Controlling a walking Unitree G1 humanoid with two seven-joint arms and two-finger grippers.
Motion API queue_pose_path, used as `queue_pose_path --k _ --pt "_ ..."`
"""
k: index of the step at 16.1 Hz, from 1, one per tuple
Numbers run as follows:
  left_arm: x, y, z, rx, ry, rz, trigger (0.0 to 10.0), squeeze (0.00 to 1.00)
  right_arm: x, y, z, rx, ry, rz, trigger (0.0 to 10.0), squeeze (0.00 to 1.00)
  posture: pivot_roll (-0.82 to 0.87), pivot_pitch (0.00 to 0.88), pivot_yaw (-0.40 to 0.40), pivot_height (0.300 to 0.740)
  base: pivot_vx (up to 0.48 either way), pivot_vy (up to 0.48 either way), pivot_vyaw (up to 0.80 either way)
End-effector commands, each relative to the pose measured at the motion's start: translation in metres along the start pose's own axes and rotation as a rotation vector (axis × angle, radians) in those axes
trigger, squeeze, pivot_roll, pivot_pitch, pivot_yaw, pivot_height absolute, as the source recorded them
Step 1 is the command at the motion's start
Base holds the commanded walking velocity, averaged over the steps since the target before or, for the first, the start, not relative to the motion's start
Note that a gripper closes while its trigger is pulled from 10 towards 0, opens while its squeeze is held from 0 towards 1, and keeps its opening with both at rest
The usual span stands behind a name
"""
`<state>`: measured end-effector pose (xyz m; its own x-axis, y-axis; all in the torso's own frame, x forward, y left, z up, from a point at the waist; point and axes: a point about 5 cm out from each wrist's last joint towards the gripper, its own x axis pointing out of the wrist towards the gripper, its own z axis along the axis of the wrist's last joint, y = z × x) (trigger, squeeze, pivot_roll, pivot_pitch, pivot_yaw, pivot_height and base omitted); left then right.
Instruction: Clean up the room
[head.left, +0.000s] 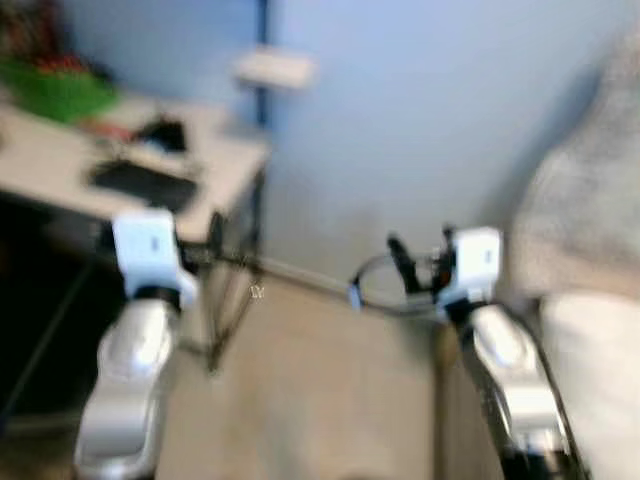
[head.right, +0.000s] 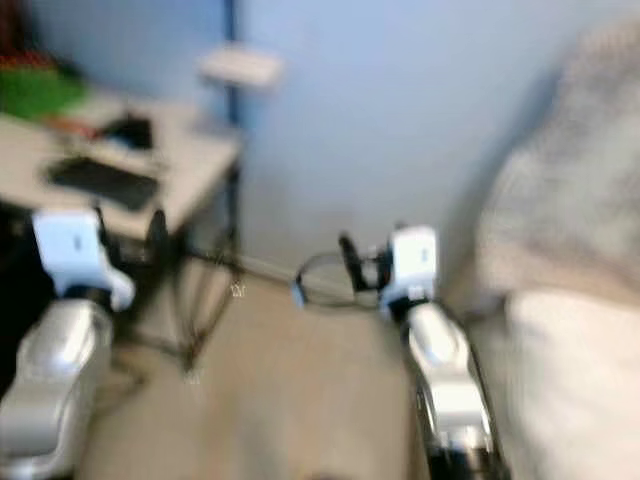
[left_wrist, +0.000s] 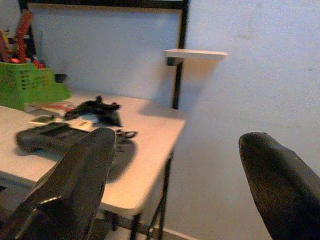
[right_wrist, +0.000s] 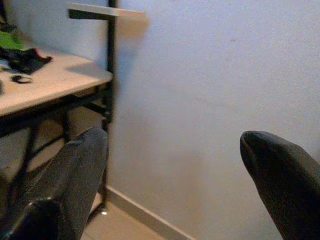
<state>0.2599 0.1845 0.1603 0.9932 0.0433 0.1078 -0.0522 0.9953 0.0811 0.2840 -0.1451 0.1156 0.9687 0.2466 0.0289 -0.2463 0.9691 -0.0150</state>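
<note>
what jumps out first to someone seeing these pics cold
The bright green basket at the back of the white desk catches the eye first, with a dark keyboard lying nearer the front edge. Both open pincers, left pincer and right pincer, are held up facing the plain blue wall.

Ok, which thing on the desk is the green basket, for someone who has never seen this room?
Find the pale desk against the blue wall on the robot's left. At its far end by the wall sits the green basket, with red items sticking up out of it. It is the only bright green thing there; the keyboard and the other clutter nearer the edge are black.
</note>
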Motion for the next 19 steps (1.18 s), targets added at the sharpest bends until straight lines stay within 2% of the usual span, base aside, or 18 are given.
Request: queue_pose_path --k 1,2,3,5,7,9,10,12,15,18,19 --pt "0.004 -0.007 0.000 -0.011 -0.004 -0.032 10.0 0.00 -0.002 -0.013 -0.003 -0.013 0.022 -0.040 10.0 0.00 -0.02 0.000 -0.074 0.740 0.000 0.000 -0.75" --pt "0.006 -0.007 -0.004 -0.017 0.017 -0.042 10.0 0.00 -0.002 -0.016 -0.004 -0.034 0.016 -0.053 10.0 0.00 -0.02 0.000 -0.067 0.740 0.000 0.000 -0.75" --pt "0.001 -0.006 -0.006 -0.035 0.035 -0.056 10.0 0.00 -0.004 -0.018 -0.003 -0.055 0.004 -0.060 10.0 0.00 -0.02 0.000 -0.066 0.740 0.000 0.000 -0.76" --pt "-0.020 -0.004 -0.011 -0.033 0.065 -0.069 10.0 0.00 -0.012 -0.018 -0.008 -0.022 0.012 -0.061 10.0 0.00 -0.01 0.000 -0.072 0.740 0.000 0.000 -0.75" --pt "-0.012 -0.005 -0.013 -0.018 0.061 -0.073 10.0 0.00 -0.012 -0.008 -0.014 -0.016 0.027 -0.020 10.0 0.00 -0.01 0.000 -0.068 0.740 0.000 0.000 -0.75" --pt "-0.005 0.002 -0.018 -0.028 0.071 -0.069 10.0 0.00 -0.009 -0.003 -0.012 -0.024 0.013 -0.001 10.0 0.00 -0.02 0.000 -0.060 0.740 0.000 0.000 -0.75" --pt "-0.011 0.001 -0.019 -0.082 0.074 -0.088 10.0 0.00 -0.009 -0.008 -0.007 -0.016 0.004 -0.033 10.0 0.00 -0.03 0.000 -0.058 0.740 0.000 0.000 -0.75" --pt "-0.023 -0.010 -0.018 -0.128 0.071 -0.149 10.0 0.00 -0.013 -0.011 -0.006 -0.021 0.002 -0.050 10.0 0.00 -0.02 0.000 -0.065 0.740 0.000 0.000 -0.75" --pt "-0.026 -0.016 -0.016 -0.146 0.044 -0.167 10.0 0.00 -0.017 -0.011 -0.007 -0.038 0.009 -0.040 10.0 0.00 -0.02 0.000 -0.071 0.740 0.000 0.000 -0.75" --pt "-0.035 -0.013 -0.017 -0.135 0.055 -0.230 10.0 0.00 -0.043 -0.017 -0.014 -0.036 0.067 -0.060 10.0 0.00 -0.02 0.000 -0.079 0.740 0.000 0.000 -0.75" --pt "-0.035 -0.014 -0.018 -0.122 0.061 -0.240 10.0 0.00 -0.044 -0.019 -0.017 -0.030 0.078 -0.069 10.0 0.00 -0.02 0.000 -0.077 0.740 0.000 0.000 -0.75"
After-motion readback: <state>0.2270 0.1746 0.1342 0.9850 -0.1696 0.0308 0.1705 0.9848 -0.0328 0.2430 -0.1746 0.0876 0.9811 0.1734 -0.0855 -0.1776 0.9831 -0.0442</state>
